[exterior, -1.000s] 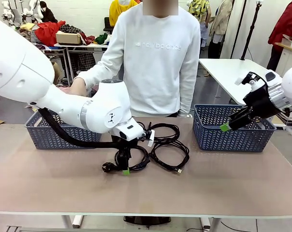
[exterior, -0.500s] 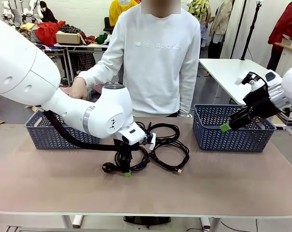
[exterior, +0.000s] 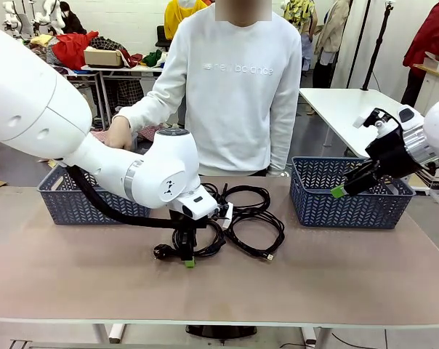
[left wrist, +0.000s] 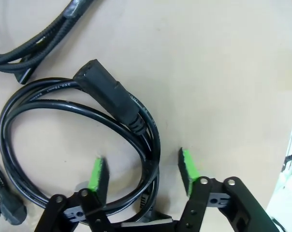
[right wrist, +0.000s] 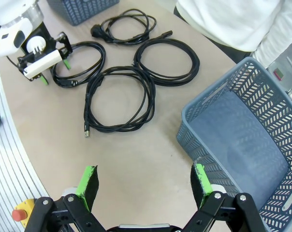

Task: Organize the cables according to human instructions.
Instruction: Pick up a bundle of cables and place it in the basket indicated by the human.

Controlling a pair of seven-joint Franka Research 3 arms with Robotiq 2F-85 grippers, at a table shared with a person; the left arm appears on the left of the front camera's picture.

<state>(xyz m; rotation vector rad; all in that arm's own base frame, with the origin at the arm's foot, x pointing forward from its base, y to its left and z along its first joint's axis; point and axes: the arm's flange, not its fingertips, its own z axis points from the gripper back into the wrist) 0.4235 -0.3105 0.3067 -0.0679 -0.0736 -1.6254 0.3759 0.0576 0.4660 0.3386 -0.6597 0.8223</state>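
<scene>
Up close, left hand (left wrist: 140,160), spread, straddles one cable (left wrist: 109,92); right hand (right wrist: 144,170) spread too.

The tan table (exterior: 350,283) carries 2 blue-grey lattice baskets along its far edge: the left basket (exterior: 67,207) toward the far left corner, the right basket (exterior: 350,207) toward the far right corner. Between them, mid-table, 4 black cable coils (right wrist: 148,99) lie flat, close together.
</scene>
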